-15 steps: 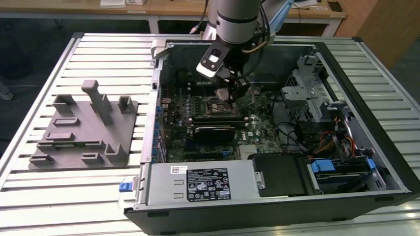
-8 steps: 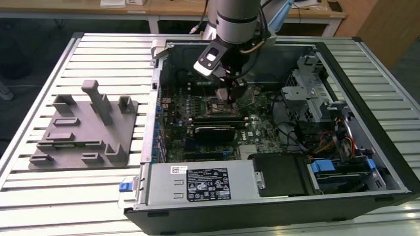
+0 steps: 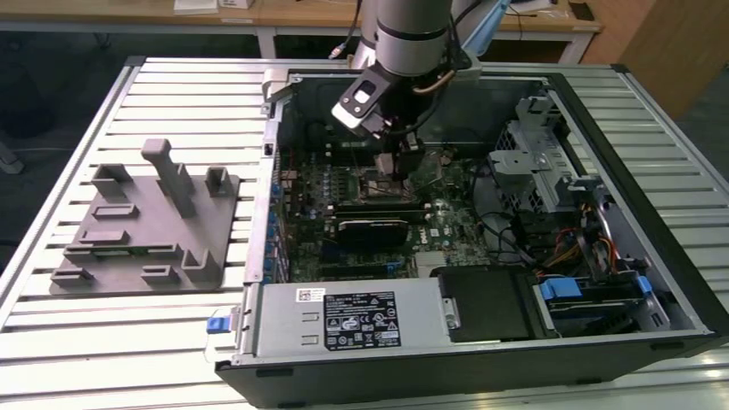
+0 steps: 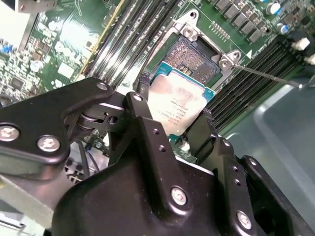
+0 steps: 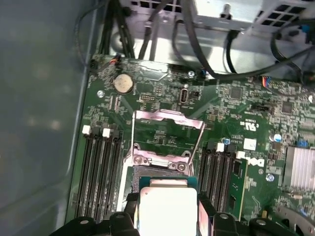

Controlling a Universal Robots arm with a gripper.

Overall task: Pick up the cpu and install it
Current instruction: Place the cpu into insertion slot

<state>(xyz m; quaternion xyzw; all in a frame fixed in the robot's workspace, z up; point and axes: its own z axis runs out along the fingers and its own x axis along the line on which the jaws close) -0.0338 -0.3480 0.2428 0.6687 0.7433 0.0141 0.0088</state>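
Observation:
The cpu (image 4: 178, 104), a thin square chip with a pale silver top and green edge, is held between my gripper's (image 4: 174, 101) black fingers (image 4: 142, 105), which are shut on its two sides. It hangs tilted just above the open socket (image 4: 197, 56) on the green motherboard. In the first wrist view the cpu (image 5: 167, 206) overlaps the near edge of the socket (image 5: 160, 169), whose metal load plate (image 5: 167, 118) is flipped back. In the exterior view my gripper (image 3: 393, 165) reaches down into the open computer case (image 3: 615, 94), over the middle of the board.
A grey plastic fixture (image 3: 148, 222) with upright posts stands on the slatted table at the exterior view's left. Inside the case are a black block (image 3: 370, 231), the power supply (image 3: 341, 320), a drive cage (image 3: 541, 162) and cables. Memory slots (image 5: 98, 172) flank the socket; a thin lever (image 4: 266, 73) sticks out.

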